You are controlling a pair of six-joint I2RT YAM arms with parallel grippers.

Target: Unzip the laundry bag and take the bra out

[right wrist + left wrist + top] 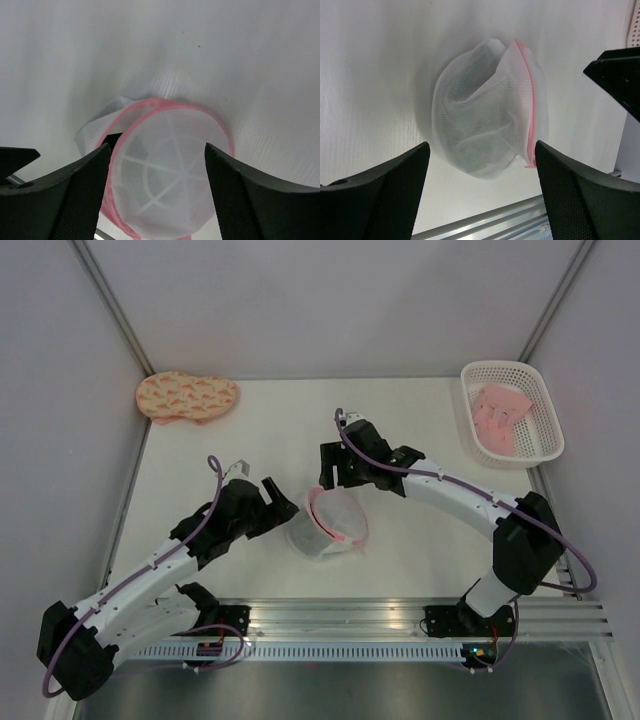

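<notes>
Worktop: white, enclosed by plain walls.

Far right: lattice basket holding a pink garment. Far left: peach padded piece. Neither belongs to the job, and both are well apart from the arms.

Bag: near centre of the worktop, lying free between the two grippers. The mesh is slumped and creased. The pink zipper rim runs down one edge, and the top view shows two pink arcs parted. My judgement is that the zip is at least partly undone, but how far I cannot tell.

Left gripper: just left of the bag, spread wide, holding nothing. In its own view the bag sits ahead, clear of both fingers.

Right gripper: just beyond the bag on the far side, also spread wide and empty, looking down on the round mesh face.

Bra: black fabric shows in the gap between the pink zip edges. Elsewhere the mesh shows only greyish shade inside.

Progress: opening looks begun, and removal is not confirmed. Neither gripper has a hold, so a fresh grasp comes first.
</notes>
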